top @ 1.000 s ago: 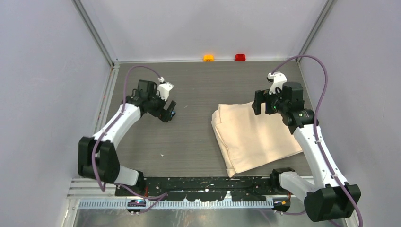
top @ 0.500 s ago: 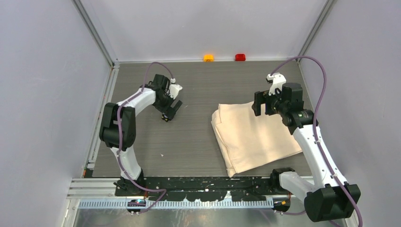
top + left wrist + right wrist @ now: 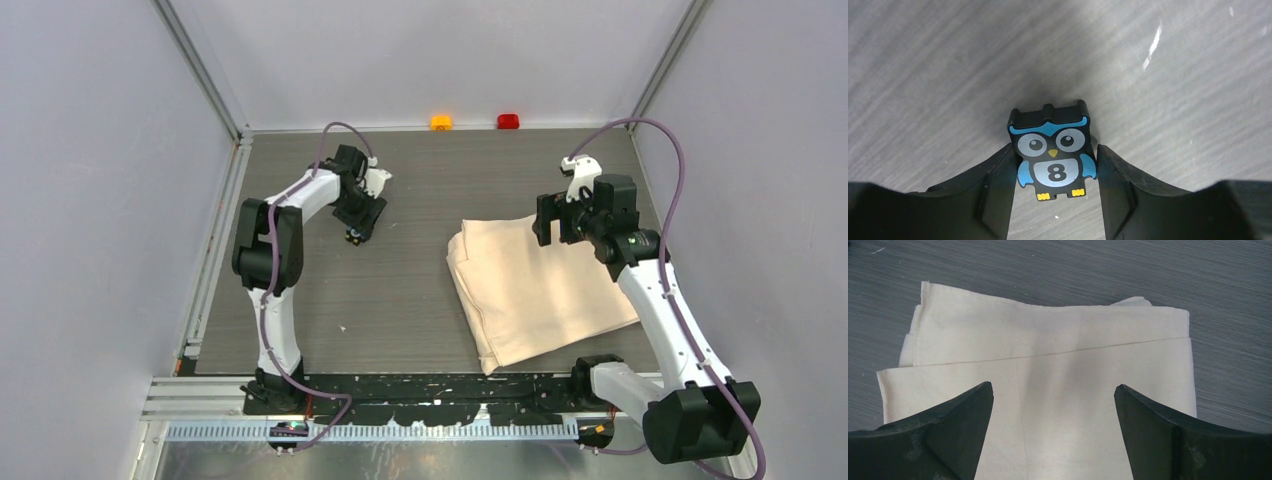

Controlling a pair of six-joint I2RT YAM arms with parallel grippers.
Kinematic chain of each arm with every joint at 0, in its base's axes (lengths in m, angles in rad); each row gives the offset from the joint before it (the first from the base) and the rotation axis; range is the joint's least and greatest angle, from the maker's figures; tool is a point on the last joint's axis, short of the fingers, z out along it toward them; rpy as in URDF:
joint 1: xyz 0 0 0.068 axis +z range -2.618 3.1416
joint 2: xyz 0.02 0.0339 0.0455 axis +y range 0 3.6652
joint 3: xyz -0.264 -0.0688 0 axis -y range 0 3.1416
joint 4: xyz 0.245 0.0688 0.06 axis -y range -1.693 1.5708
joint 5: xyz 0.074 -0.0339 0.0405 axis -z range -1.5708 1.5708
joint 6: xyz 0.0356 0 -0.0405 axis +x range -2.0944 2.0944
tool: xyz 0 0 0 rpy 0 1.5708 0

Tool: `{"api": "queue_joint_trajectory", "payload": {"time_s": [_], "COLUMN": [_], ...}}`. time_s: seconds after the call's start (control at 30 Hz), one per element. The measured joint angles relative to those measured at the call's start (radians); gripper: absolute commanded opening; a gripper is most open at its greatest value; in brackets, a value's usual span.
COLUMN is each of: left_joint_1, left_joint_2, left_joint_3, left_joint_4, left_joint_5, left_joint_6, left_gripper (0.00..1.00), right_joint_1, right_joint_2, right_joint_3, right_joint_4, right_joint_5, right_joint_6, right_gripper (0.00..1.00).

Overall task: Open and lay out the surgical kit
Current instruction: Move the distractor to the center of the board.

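Slightly askew: folded cloth wrap

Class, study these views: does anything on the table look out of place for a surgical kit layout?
Yes: a toy-like owl block numbered 8 sits between the left gripper's fingers, far left of the folded cloth wrap. It doesn't belong to a surgical kit.

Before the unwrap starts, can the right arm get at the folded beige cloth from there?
Probably yes. The right gripper hangs open over the far edge of the folded beige cloth wrap, and nothing lies on it or between the fingers.
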Motion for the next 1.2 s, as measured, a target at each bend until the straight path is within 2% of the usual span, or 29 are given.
{"api": "queue_joint_trajectory", "payload": {"time_s": [0.23,0.47,0.57,0.97,1.2], "left_joint_1": [0.042,0.127,0.147,0.141,0.142], "left_joint_2": [0.185,0.517,0.603,0.66,0.707], "left_joint_3": [0.289,0.859,0.998,1.035,1.081], "left_joint_4": [-0.016,-0.067,-0.067,0.109,0.199], "left_joint_5": [-0.042,-0.092,-0.124,-0.2,-0.207], "left_joint_6": [-0.114,-0.221,-0.264,-0.41,-0.453], "left_gripper": [0.39,0.4,0.41,0.42,0.71], "right_joint_1": [0.0,-0.017,-0.031,-0.07,-0.074], "right_joint_2": [0.022,0.055,0.074,0.116,0.115], "right_joint_3": [-0.003,-0.003,-0.003,-0.003,-0.003], "right_joint_4": [0.0,-0.001,-0.003,-0.008,-0.008], "right_joint_5": [0.021,0.029,0.03,0.028,0.021], "right_joint_6": [-0.013,-0.016,-0.016,-0.016,-0.016], "right_gripper": [0.95,0.94,0.93,0.93,0.93]}}
